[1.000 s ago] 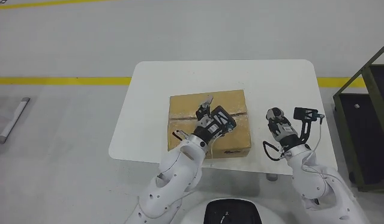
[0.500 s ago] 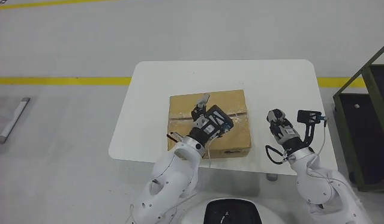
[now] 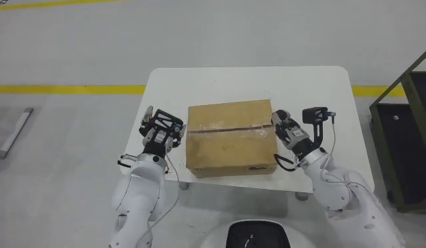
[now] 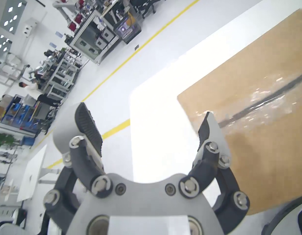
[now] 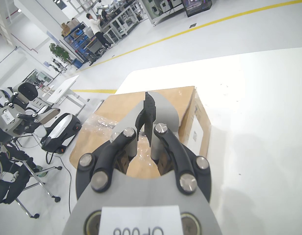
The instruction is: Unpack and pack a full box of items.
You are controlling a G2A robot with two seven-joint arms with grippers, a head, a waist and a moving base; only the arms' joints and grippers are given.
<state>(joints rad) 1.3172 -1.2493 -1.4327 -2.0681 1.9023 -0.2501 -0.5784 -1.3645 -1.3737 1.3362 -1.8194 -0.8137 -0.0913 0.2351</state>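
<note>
I see the left gripper (image 3: 162, 123) (image 4: 145, 116) with its jaws spread wide, forearm pointing straight ahead on the left side. My right gripper (image 3: 281, 117) (image 5: 147, 103) has its jaws pressed together, forearm angled inward

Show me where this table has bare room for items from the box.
Widest bare patch: the table strip between the box and the far edge, through the far right corner. Crowded: the narrow margin left of the box, under the left hand, and the box's right side, by the right hand.
</note>
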